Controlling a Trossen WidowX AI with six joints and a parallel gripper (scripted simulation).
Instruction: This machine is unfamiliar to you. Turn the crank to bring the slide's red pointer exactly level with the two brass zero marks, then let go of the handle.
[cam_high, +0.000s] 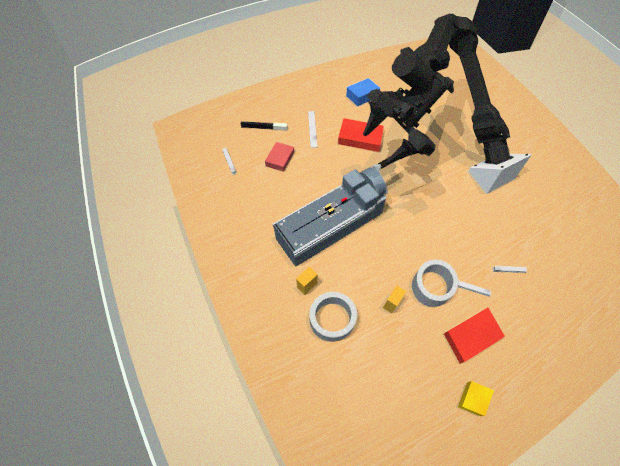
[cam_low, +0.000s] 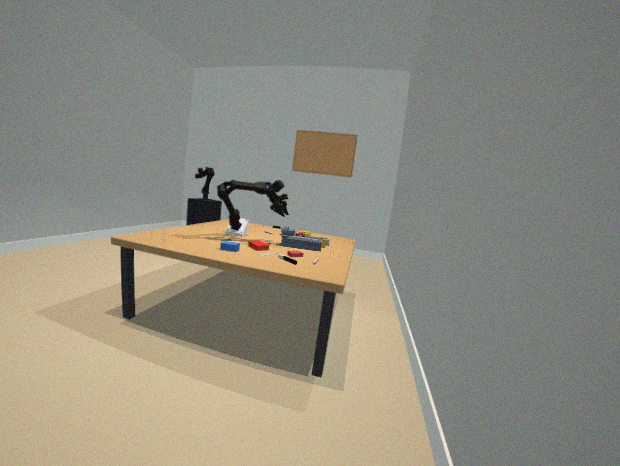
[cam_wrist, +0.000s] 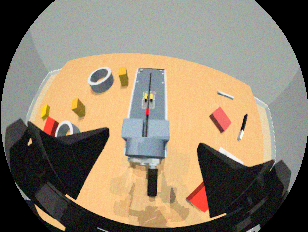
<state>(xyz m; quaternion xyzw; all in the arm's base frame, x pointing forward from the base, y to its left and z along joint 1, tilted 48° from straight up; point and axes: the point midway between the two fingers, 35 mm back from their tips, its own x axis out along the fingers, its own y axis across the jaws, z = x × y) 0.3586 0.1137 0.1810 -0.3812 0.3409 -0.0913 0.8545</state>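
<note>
The grey machine (cam_high: 300, 219) (cam_low: 300, 242) (cam_wrist: 159, 107) lies on the table, with a slot along its top. The slide's red pointer (cam_high: 344, 199) (cam_wrist: 147, 111) is in the slot, a short way toward the crank end from the two brass zero marks (cam_high: 328, 206) (cam_wrist: 151, 97), not level with them. The black crank handle (cam_wrist: 152, 182) sticks out from the housing toward me in the wrist view. My gripper (cam_high: 373, 149) (cam_low: 287, 207) (cam_wrist: 154, 140) is wide open and empty, raised above the crank end. The handle is free of the fingers; the top view does not show it clearly.
A red block (cam_high: 360, 135) and a blue block (cam_high: 361, 92) lie near the arm. A dull red block (cam_high: 279, 156) and a black-and-white stick (cam_high: 258, 125) lie beyond. Two grey rings (cam_high: 313, 316) (cam_high: 418, 287) and small orange blocks (cam_high: 306, 280) lie on the machine's other side.
</note>
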